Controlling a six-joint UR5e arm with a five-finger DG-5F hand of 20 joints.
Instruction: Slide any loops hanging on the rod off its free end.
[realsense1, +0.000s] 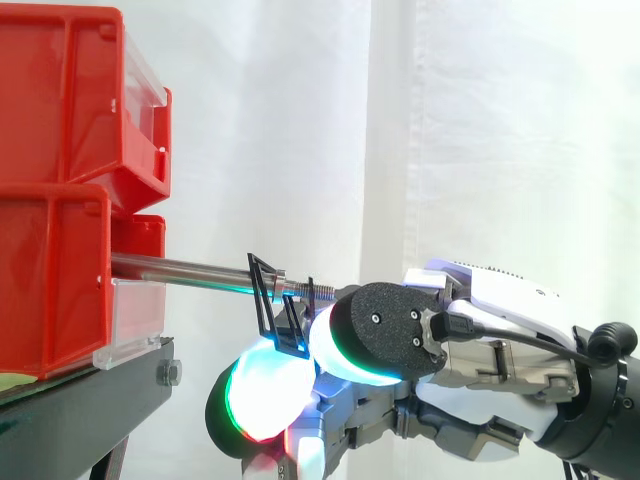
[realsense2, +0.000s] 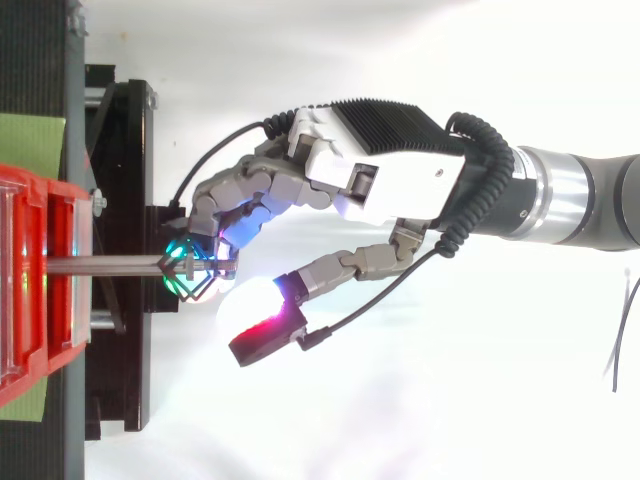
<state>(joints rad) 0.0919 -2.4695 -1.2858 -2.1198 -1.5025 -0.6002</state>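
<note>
Left of centre in the side view, the rod (realsense1: 190, 270) points its free end rightward at the robot hand (realsense2: 390, 175), whose curled fingers (realsense2: 225, 225) hook the loop (realsense1: 258, 290).

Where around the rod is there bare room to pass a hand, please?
Bare: the rod between the red bins and the loop, and the space above it. Crowded: the free end, where the hand sits beside and beneath the loop.
</note>
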